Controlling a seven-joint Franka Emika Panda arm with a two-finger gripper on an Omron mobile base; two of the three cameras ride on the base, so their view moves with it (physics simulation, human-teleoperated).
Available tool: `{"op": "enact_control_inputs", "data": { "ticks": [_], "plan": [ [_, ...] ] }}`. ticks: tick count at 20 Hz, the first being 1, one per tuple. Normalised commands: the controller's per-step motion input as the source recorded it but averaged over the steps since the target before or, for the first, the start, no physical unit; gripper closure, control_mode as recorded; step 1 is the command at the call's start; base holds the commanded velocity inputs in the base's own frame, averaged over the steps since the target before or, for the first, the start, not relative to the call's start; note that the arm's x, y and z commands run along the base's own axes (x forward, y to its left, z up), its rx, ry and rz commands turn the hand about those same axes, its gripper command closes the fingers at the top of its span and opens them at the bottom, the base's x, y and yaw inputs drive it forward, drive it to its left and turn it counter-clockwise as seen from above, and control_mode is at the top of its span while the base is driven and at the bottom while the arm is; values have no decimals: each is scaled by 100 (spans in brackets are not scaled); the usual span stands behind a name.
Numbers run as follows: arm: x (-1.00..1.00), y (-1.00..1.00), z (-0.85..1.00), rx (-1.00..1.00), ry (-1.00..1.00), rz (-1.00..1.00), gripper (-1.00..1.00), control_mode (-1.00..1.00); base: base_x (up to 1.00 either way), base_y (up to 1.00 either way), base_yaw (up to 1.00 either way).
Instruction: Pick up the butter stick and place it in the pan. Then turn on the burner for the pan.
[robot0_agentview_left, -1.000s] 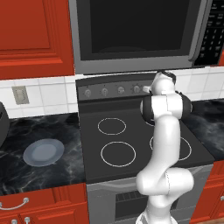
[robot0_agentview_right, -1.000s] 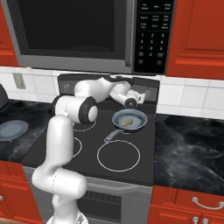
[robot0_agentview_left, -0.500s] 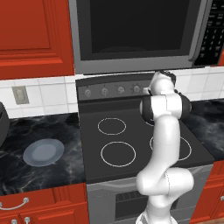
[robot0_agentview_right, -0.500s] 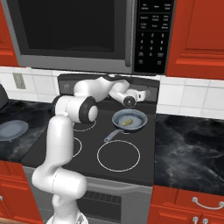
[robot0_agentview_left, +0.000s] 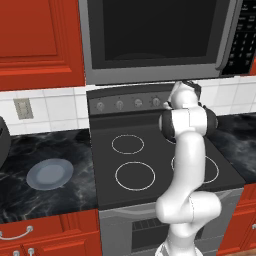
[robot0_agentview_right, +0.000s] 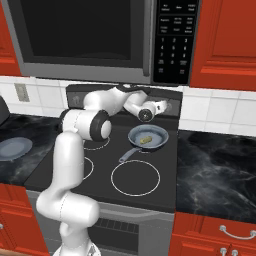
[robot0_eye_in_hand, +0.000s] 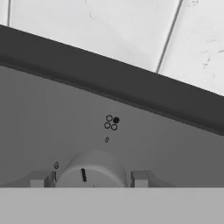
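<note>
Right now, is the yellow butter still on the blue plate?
No, the butter stick lies inside the pan on the stove, while the plate sits bare on the counter.

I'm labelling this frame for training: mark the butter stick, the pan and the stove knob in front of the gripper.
butter stick (robot0_agentview_right: 145, 140): right base view, middle of the pale bar lying in the pan.
pan (robot0_agentview_right: 159, 133): right base view, bare grey-blue floor near the rim.
stove knob (robot0_eye_in_hand: 91, 170): hand view, rounded front face, between the fingertips.
</note>
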Motion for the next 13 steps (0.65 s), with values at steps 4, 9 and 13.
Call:
{"op": "enact_control_inputs", "data": {
  "ticks": [4,9,13],
  "plan": [
    [8,0,0,-21,0,0,100,-100,0,0,0],
    [7,0,0,-19,0,0,100,-100,0,0,0],
    [8,0,0,-18,0,0,100,-100,0,0,0]
  ]
}}
